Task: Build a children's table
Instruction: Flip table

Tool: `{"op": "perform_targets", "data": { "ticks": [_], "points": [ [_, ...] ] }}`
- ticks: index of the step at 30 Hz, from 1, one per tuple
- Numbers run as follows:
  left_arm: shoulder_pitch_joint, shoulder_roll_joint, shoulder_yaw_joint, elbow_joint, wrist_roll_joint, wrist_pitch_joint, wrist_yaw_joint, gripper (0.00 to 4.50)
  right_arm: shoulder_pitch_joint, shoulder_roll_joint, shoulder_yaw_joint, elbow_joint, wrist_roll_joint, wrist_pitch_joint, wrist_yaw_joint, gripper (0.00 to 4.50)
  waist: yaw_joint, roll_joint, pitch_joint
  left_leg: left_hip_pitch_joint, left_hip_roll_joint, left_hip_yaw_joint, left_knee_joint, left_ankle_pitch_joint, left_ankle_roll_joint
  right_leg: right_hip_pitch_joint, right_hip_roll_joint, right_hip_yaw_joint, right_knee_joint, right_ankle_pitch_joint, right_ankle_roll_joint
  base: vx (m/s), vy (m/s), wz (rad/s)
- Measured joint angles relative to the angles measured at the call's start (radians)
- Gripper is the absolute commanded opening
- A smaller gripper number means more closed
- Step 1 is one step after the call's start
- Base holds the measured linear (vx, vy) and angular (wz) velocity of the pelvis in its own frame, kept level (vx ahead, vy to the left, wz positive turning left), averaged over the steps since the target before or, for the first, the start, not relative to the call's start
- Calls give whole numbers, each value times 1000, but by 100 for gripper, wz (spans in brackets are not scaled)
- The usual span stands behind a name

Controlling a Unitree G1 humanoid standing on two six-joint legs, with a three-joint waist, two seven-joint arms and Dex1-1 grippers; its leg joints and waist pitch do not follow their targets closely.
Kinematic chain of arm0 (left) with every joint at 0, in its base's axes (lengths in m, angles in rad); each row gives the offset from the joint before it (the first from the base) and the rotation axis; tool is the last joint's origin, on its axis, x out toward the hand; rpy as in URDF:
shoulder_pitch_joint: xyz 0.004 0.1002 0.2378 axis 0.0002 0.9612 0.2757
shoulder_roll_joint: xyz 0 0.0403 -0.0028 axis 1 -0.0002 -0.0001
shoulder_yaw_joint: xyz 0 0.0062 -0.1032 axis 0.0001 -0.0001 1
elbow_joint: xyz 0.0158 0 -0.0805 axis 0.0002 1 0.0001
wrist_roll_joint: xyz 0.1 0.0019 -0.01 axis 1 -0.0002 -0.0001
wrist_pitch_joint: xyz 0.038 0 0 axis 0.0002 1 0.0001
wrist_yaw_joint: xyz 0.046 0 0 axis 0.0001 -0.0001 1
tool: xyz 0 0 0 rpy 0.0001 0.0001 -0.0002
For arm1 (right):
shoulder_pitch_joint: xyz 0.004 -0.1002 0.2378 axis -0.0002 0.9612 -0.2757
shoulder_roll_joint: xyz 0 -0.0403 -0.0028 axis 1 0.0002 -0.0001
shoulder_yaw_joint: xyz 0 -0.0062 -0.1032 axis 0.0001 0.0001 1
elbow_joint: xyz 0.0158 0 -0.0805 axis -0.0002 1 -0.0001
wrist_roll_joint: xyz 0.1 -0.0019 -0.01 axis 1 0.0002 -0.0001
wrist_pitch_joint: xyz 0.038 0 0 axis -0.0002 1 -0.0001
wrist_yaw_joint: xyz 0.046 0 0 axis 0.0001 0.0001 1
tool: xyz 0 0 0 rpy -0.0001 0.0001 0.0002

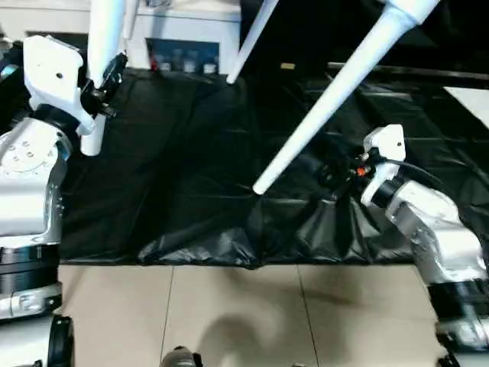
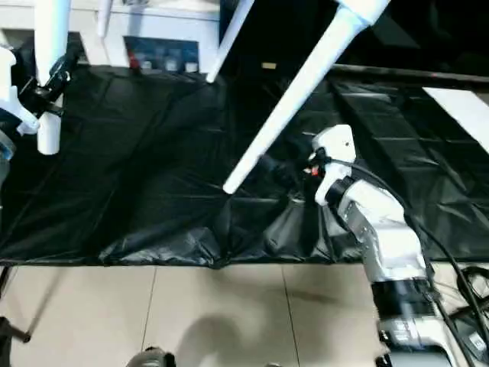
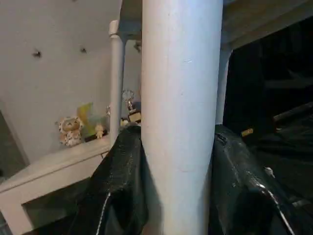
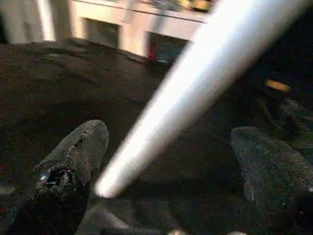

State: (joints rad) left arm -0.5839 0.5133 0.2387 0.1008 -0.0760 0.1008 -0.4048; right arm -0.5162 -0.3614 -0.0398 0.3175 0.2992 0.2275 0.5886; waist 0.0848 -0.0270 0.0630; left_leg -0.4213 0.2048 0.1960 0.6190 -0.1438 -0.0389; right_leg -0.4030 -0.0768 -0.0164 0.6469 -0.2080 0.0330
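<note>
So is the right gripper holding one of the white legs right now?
No, the right gripper is wide open, its fingers apart on either side of the slanted leg without touching it.

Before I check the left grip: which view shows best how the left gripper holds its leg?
The left wrist view: the leg stands between the two black fingers, pressed on both sides. The eye views show the left gripper on that leg from the side, near its lower end. The right wrist view shows a different, slanted leg.
</note>
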Motion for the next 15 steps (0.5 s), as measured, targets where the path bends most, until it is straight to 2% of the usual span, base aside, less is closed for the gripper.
{"op": "perform_targets", "data": {
  "ticks": [3, 6, 9, 12, 15],
  "points": [
    [4, 8, 0, 1, -6, -10, -3, 166, -60, 13, -19, 61, -11, -20, -29, 450, -1, -2, -1, 2, 0, 0, 0, 0, 0, -1, 0, 0, 0, 0, 0, 0, 0, 0],
    [21, 15, 9, 0, -9, -19, -3, 166, -152, 45, -36, 197, -14, -66, -47, 450, -4, -2, -1, 2, 0, 0, 0, 0, 0, -2, 0, 0, 0, 1, -2, 0, 0, 0],
    [30, 17, 15, 0, -13, -19, -6, 166, -204, 71, -56, 289, -7, -112, -44, 450, 2, -3, -1, 2, 0, 0, 0, 0, 0, -3, 0, 0, 0, 2, -3, 0, 0, 0],
    [38, 20, 21, 5, -20, -21, -15, 166, -306, 113, -99, 475, 35, -173, -10, 450, 4, -1, 0, 1, 0, 1, 0, 0, 0, -3, 0, 1, 0, 8, -11, 0, 0, 0],
    [38, 21, 20, 22, -32, -42, -32, 166, -396, 122, -121, 620, 43, -223, 17, 450, 10, -1, 0, 1, 0, 1, 0, 0, 0, -3, 0, 0, 0, 9, -11, 0, 0, 0]
  ]
}}
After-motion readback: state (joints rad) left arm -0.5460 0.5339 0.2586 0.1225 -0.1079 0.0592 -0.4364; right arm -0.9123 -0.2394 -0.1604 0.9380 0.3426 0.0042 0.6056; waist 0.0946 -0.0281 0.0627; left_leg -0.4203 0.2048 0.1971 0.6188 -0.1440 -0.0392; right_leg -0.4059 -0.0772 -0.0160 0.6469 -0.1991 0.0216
